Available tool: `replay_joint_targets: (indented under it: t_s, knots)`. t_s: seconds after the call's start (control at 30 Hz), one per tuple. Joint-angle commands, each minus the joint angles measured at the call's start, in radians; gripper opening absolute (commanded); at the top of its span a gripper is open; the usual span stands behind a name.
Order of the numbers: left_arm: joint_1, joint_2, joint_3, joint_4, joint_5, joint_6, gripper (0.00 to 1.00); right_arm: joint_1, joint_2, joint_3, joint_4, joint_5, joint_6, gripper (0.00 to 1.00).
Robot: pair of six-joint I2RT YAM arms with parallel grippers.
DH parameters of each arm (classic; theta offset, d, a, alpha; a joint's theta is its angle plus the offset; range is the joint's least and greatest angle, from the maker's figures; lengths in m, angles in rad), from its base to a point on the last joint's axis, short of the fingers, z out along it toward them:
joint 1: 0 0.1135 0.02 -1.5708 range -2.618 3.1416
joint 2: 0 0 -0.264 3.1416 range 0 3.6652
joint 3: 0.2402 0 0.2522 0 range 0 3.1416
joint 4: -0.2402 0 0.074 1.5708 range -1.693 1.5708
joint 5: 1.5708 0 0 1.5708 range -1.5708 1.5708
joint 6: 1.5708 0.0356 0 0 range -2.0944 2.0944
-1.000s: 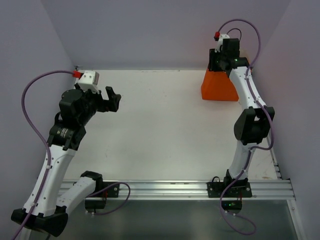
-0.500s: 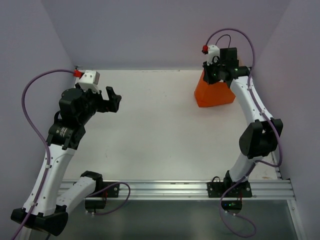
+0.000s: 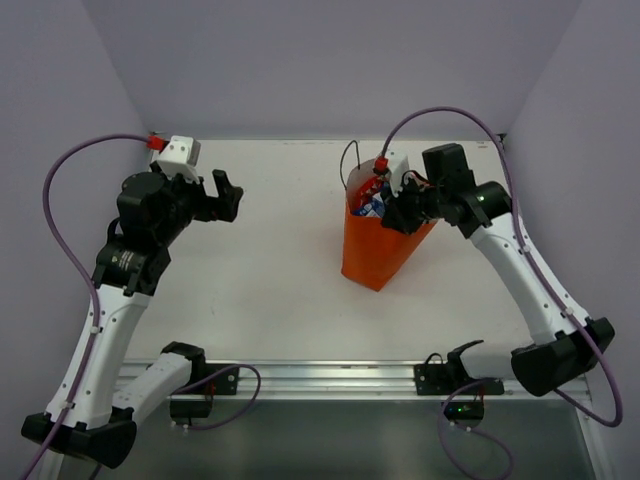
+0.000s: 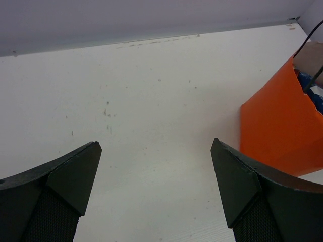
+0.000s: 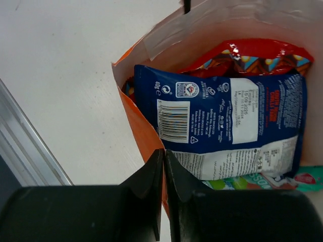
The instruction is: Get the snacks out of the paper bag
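The orange paper bag [image 3: 378, 245] stands tilted at mid-table, its mouth up and to the right. My right gripper [image 3: 400, 215] is shut on the bag's rim. In the right wrist view its fingertips [image 5: 164, 154] pinch the orange wall [image 5: 144, 133]. Inside lie a blue packet [image 5: 227, 113], a large red packet [image 5: 252, 55] behind it and a teal packet [image 5: 282, 179] below. Other packets are hidden. My left gripper [image 3: 222, 195] is open and empty at the far left; its view shows the bag [image 4: 280, 133] to the right.
The aluminium rail [image 3: 340, 378] runs along the near table edge. Purple walls close the table at the back and both sides. The bag's dark cord handle [image 3: 350, 165] loops up behind its mouth.
My right gripper has pulled the bag from the back right corner toward the table's middle, tipping it so its mouth shows. The left arm has barely moved.
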Motion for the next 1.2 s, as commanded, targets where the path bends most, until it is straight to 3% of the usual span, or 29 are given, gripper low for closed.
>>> replay_joint_targets:
  t_s: [0.0, 0.07, 0.13, 0.2, 0.23, 0.3, 0.43, 0.47, 0.53, 0.7, 0.9, 1.17]
  knots:
    - [-0.004, 0.008, 0.039, 0.002, 0.011, 0.013, 1.00, -0.001, -0.101, -0.020, 0.083, -0.005, -0.006, 0.09]
    - [-0.004, 0.010, 0.039, 0.004, 0.025, 0.004, 1.00, 0.002, -0.109, -0.037, 0.090, -0.013, 0.002, 0.15]
    - [-0.004, 0.007, 0.040, 0.004, 0.040, -0.002, 1.00, 0.007, -0.109, -0.032, 0.093, -0.019, 0.023, 0.29]
    - [-0.004, 0.002, 0.043, 0.002, 0.045, -0.006, 1.00, 0.008, -0.106, -0.005, 0.079, -0.028, 0.055, 0.38]
    - [-0.004, 0.001, 0.046, 0.002, 0.045, -0.007, 1.00, 0.010, -0.106, 0.044, 0.076, -0.033, 0.110, 0.49]
    - [-0.003, 0.001, 0.059, -0.001, 0.043, -0.007, 1.00, 0.010, -0.115, 0.102, 0.085, -0.007, 0.186, 0.57]
    - [-0.004, 0.015, 0.088, -0.013, 0.045, -0.013, 1.00, 0.010, -0.205, 0.195, 0.149, 0.290, 0.498, 0.84]
    - [-0.004, 0.018, 0.092, -0.018, 0.045, -0.013, 1.00, 0.010, -0.224, 0.196, 0.151, 0.432, 0.541, 0.88]
    - [-0.004, 0.030, 0.105, -0.030, 0.045, -0.013, 1.00, 0.010, -0.261, 0.186, 0.133, 0.560, 0.609, 0.92]
    - [-0.004, 0.067, 0.126, -0.061, 0.059, -0.014, 1.00, 0.007, -0.359, 0.081, 0.101, 0.813, 0.738, 0.98]
    - [-0.004, 0.090, 0.158, -0.105, 0.077, -0.014, 1.00, -0.002, -0.354, -0.090, 0.079, 0.717, 0.873, 0.92]
    - [-0.004, 0.090, 0.161, -0.116, 0.102, -0.013, 1.00, -0.002, -0.364, -0.313, 0.246, 0.712, 1.025, 0.78]
